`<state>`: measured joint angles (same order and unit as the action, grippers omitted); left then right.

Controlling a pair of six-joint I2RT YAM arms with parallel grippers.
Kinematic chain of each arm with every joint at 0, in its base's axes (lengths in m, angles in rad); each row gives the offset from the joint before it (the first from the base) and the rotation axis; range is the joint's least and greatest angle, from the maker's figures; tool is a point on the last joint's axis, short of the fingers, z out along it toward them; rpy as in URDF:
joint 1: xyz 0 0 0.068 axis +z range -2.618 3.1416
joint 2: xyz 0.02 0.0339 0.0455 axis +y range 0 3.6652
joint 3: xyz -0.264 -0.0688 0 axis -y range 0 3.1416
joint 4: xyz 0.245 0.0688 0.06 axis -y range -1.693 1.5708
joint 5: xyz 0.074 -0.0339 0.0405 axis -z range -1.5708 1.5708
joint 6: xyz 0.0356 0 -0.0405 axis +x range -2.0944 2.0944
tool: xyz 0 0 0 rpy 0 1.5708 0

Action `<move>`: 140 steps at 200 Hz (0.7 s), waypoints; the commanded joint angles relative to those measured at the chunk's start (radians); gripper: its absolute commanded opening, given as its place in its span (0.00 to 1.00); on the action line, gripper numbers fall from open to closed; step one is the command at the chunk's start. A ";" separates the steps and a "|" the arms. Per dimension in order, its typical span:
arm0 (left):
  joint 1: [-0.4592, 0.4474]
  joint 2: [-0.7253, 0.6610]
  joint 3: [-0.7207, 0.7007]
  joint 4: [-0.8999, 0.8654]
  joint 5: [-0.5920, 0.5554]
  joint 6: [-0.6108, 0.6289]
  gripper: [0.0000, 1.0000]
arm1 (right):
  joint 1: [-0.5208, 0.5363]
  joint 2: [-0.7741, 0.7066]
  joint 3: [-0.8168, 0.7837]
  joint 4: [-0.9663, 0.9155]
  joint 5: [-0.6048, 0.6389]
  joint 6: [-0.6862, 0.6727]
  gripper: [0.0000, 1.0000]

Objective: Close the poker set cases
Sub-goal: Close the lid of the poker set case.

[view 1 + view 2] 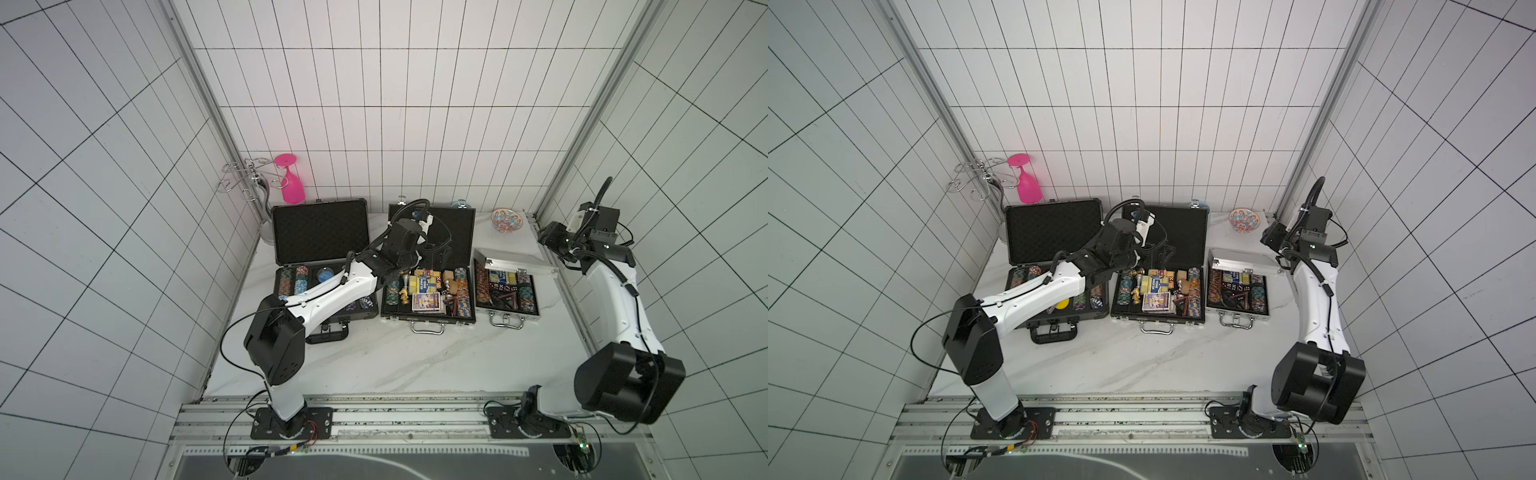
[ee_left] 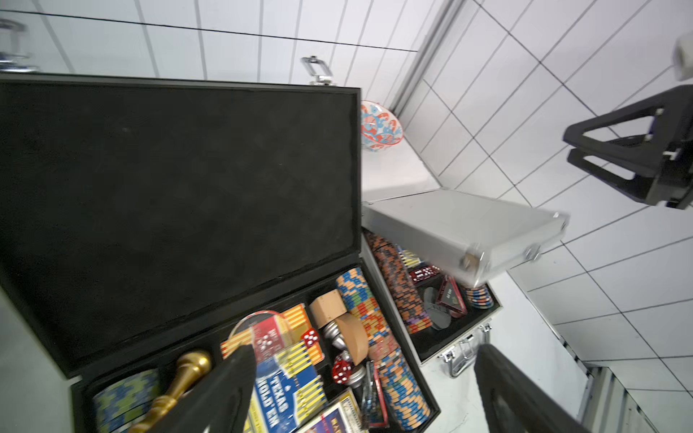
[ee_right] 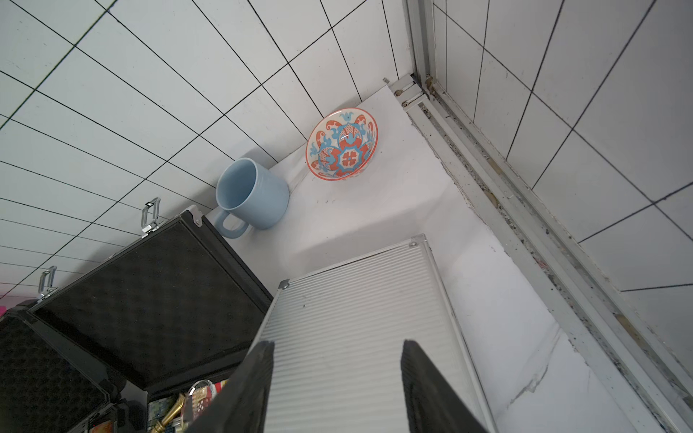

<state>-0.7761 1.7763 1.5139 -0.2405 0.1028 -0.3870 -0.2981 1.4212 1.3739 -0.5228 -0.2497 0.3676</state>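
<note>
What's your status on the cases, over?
Both claws open, empty: left claw over black case, right claw just clear of silver case. Silver half shut; black open, grey case open, left arm across it.

1. White marble-patterned tabletop (image 1: 415, 361).
2. Chrome wire glass rack (image 1: 239, 176) at eleven o'clock on the tabletop, with a pink plastic wine glass (image 1: 292, 187) hanging upside down from it.
3. Orange-and-blue patterned ceramic bowl (image 1: 506, 220) at one o'clock.
4. Light-blue ceramic mug (image 3: 251, 195), upright, near the bowl's nine o'clock.
</note>
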 commanded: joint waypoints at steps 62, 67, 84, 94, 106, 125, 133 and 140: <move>-0.040 0.150 0.075 0.007 0.121 -0.052 0.90 | 0.043 -0.140 -0.093 -0.146 0.066 -0.066 0.58; -0.041 0.147 0.075 -0.002 0.117 -0.044 0.90 | 0.045 -0.141 -0.092 -0.153 0.069 -0.072 0.58; -0.041 0.125 0.059 -0.015 0.098 -0.017 0.90 | 0.058 -0.160 -0.095 -0.159 0.076 -0.086 0.58; -0.040 0.110 0.049 -0.028 0.085 0.000 0.90 | 0.062 -0.168 -0.080 -0.159 0.080 -0.091 0.58; -0.033 0.092 0.036 -0.046 0.077 0.012 0.90 | 0.060 -0.162 -0.032 -0.174 0.082 -0.102 0.59; -0.013 0.055 0.003 -0.048 0.078 0.015 0.90 | 0.055 -0.145 0.055 -0.208 0.103 -0.126 0.60; -0.003 0.040 -0.012 -0.044 0.077 0.015 0.90 | 0.049 -0.139 0.079 -0.212 0.108 -0.132 0.60; 0.005 0.030 -0.022 -0.042 0.075 0.013 0.90 | 0.041 -0.136 0.089 -0.211 0.106 -0.135 0.61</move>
<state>-0.8028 1.8744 1.5269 -0.2714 0.1982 -0.3920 -0.2481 1.2758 1.3376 -0.6846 -0.1757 0.2699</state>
